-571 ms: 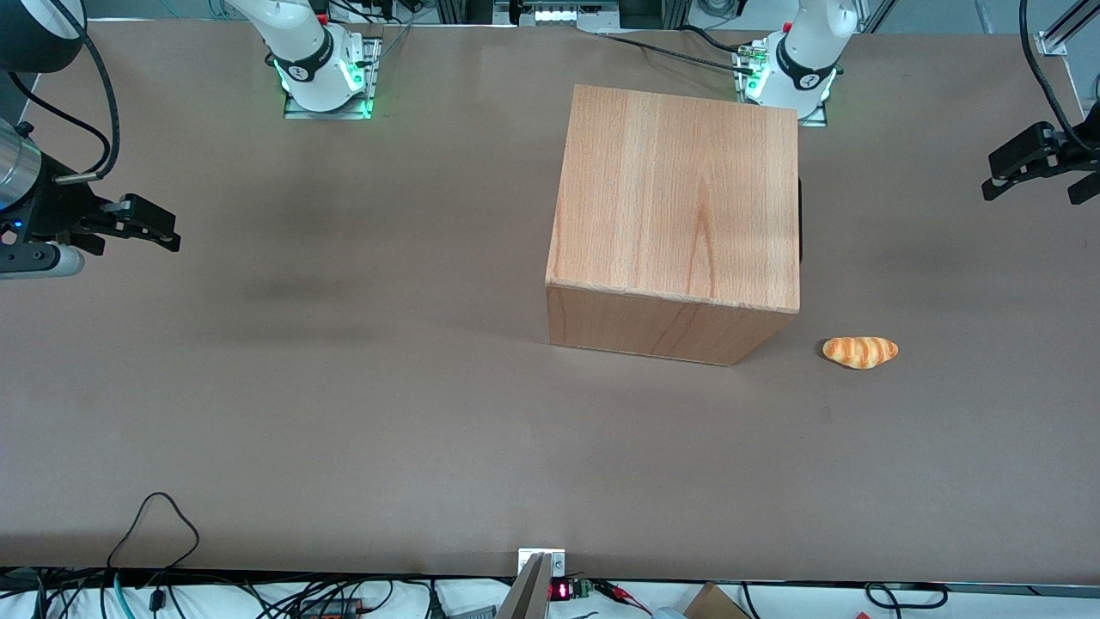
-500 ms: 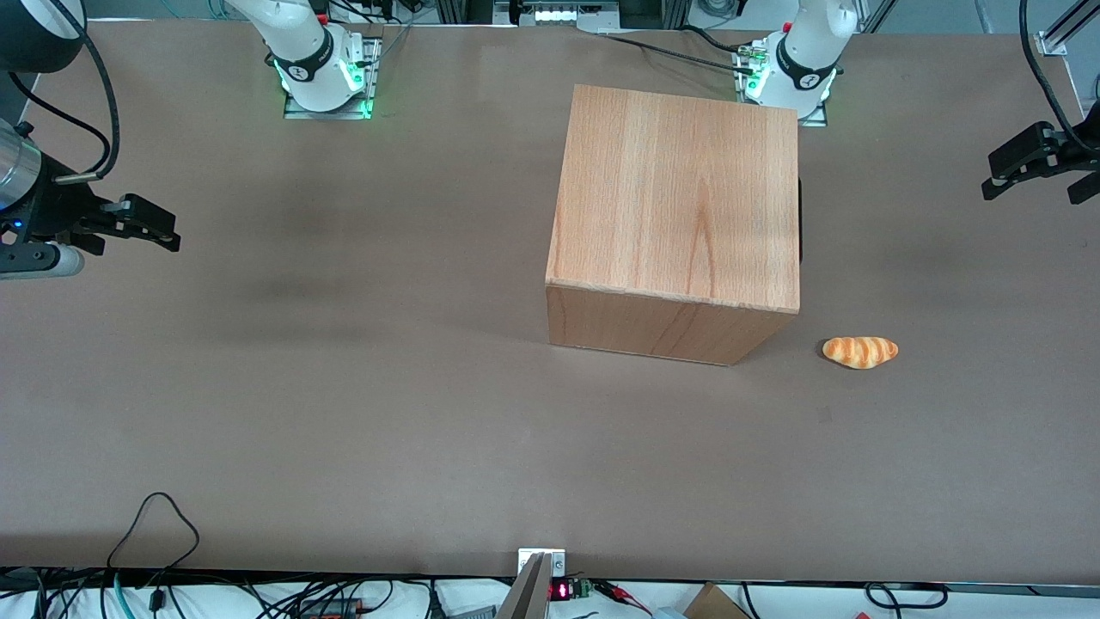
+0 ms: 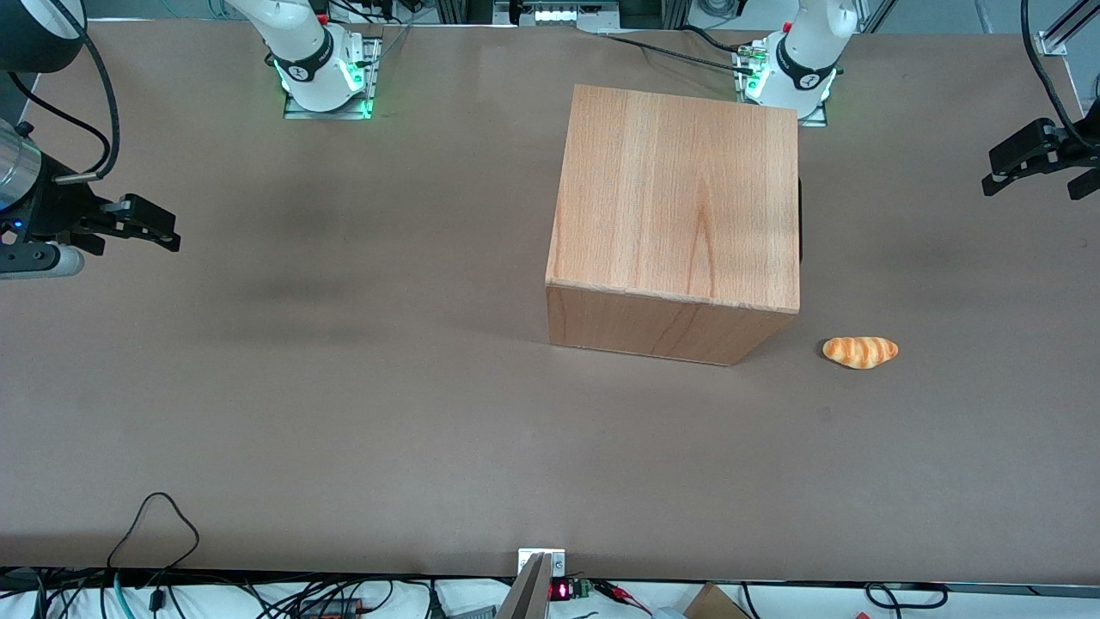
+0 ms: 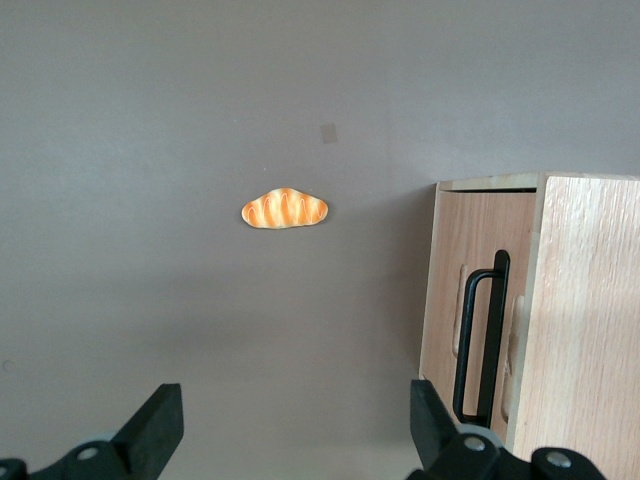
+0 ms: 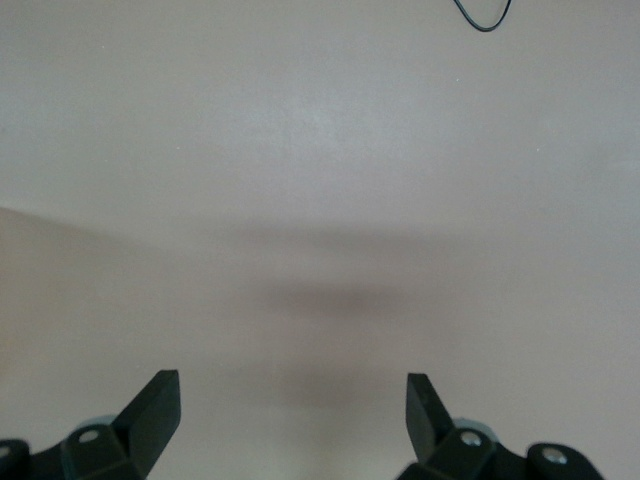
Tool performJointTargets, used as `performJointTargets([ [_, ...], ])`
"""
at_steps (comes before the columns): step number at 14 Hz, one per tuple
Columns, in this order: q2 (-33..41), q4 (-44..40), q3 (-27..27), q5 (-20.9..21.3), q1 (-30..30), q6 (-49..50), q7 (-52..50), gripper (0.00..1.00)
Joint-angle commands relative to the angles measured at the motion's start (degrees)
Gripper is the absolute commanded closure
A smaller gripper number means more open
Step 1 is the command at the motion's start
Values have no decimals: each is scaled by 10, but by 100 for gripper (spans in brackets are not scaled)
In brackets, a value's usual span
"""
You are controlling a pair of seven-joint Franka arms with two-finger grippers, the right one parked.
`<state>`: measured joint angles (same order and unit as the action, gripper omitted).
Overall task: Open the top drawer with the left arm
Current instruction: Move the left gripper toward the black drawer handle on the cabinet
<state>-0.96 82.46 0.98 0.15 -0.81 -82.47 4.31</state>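
The cabinet [image 3: 679,215] stands on the brown table [image 3: 344,413] close to the working arm's base, and its front faces the working arm's end of the table, so the front camera sees only plain wood. The top drawer [image 4: 475,300] shows in the wrist view alone, shut flush in the cabinet's front, with a black bar handle [image 4: 482,335] standing proud of the panel. The left arm's gripper [image 3: 1035,159] hangs above the table edge at that end, well apart from the cabinet, with its two fingers [image 4: 155,425] spread wide and nothing between them. That placing makes sense for an approach: the wrist camera looks down at the table with the handle in sight, and the wide spread leaves room to close around the bar. A small bread roll [image 3: 860,352] lies on the table near the cabinet's corner, nearer the front camera, and probably clear of the drawer's travel. The drawer is not yet touched.
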Motion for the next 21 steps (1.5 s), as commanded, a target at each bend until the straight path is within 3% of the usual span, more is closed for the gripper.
performJointTargets([
  [1,3,-1,-6,-16,-5,20,6,0],
  [6,3,64,-6,-81,-6,5,0,0],
  [21,4,262,-37,-128,0,-144,6,0],
])
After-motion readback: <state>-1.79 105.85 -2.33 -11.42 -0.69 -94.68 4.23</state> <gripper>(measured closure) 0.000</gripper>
